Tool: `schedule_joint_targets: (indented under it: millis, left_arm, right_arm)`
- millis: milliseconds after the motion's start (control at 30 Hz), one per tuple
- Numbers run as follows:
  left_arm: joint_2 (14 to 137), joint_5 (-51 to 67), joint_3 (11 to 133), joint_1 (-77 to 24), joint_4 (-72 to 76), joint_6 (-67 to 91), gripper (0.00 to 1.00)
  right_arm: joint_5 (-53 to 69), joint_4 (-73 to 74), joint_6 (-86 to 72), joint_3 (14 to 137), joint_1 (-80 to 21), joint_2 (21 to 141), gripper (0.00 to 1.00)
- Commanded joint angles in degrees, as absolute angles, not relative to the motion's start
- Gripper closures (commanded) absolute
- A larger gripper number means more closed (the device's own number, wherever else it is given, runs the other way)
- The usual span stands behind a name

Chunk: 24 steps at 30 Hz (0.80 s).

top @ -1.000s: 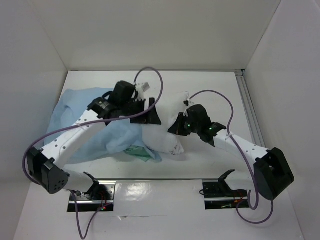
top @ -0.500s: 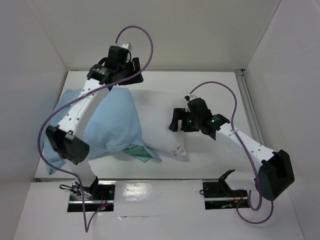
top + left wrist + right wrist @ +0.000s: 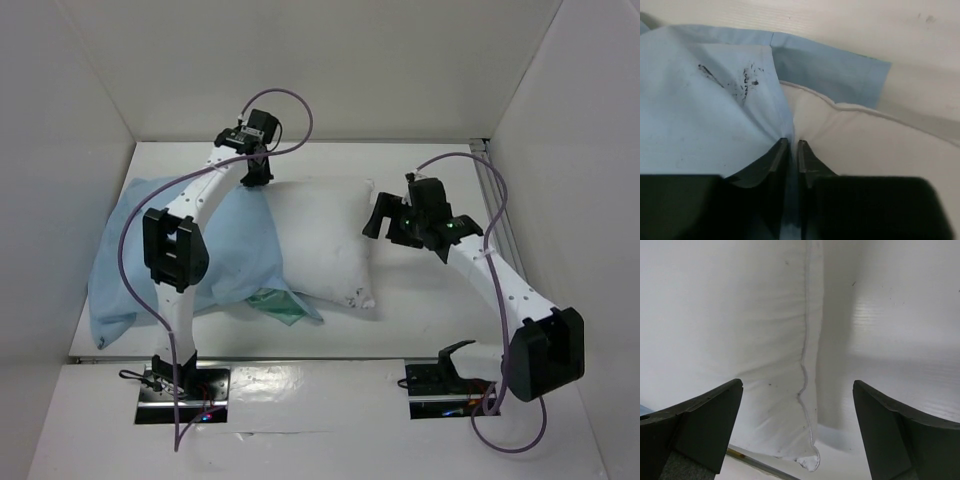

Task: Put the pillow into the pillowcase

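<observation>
- The large, plump, white fabric pillow (image 3: 325, 240) lies flat at the centre of the white desk (image 3: 430, 310).
- The thin, limp, light blue cloth pillowcase (image 3: 215, 250) is spread on the desk to the left of the pillow. Its right portion overlaps the pillow's left side.
- A strip of the pillowcase's shiny sea-green face shows at the near edge, just beside the pillow's near left corner.
- The left tool (image 3: 792, 147) is at the far left corner of the pillow. Its fingers are almost together, clamped on a fold of the light blue cloth where the cloth meets the pillow.
- In the left wrist view, dark smudges (image 3: 747, 80) mark the blue cloth just beyond the fingers.
- The right tool (image 3: 797, 405) is above the pillow's right edge. Its fingers are spread wide apart and grip nothing.
- In the right wrist view, the pillow's seam runs between the two fingers.
</observation>
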State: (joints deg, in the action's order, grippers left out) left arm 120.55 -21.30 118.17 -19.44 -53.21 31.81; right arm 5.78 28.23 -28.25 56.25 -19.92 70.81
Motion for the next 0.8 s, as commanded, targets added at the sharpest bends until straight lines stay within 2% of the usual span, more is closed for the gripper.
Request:
schedule_joint_targets:
  millis: [0,100,267,400,500,533,567,600,633,767]
  left_arm:
    - [116.6,-22.9,117.3,-18.5,-54.5,32.2,0.79]
    - [116.6,-21.6,119.8,-18.0,-54.0,30.2,1.00]
    - [118.0,-21.6,128.0,-16.2,-58.1,27.3,1.00]
    - [114.0,-17.8,127.2,-16.2,-57.0,25.4,1.00]
    - [110.5,-10.2,125.3,-16.2,-56.3,24.8,1.00]
    - [109.8,-8.1,124.5,-16.2,-54.8,24.8,1.00]
    - [109.0,-6.0,123.1,-16.7,-54.0,24.8,1.00]
    - [107.9,-2.5,120.6,-16.7,-53.1,24.3,1.00]
    - [107.8,-1.8,119.5,-17.6,-52.6,23.7,1.00]
    - [106.6,-5.9,115.5,-18.1,-52.6,24.3,0.99]
  right_arm:
    - [12.7,26.8,-26.9,58.4,-17.1,73.7,0.02]
    - [17.7,21.1,-27.5,57.0,-16.0,75.8,0.02]
    - [25.0,11.8,-29.9,56.2,-15.3,81.4,0.00]
    - [30.4,4.4,-31.4,56.7,-15.3,84.1,0.00]
    - [32.8,-2.0,-34.0,56.7,-16.0,86.5,0.02]
    - [33.3,-3.4,-34.5,56.7,-17.0,87.4,0.08]
    - [33.3,-3.9,-34.5,56.7,-17.6,88.2,0.21]
    - [34.0,-4.0,-34.5,57.2,-18.8,89.6,0.80]
    - [34.0,-4.0,-34.5,57.2,-19.4,89.6,1.00]
    - [29.3,-6.6,-36.5,51.4,-21.1,83.2,1.00]
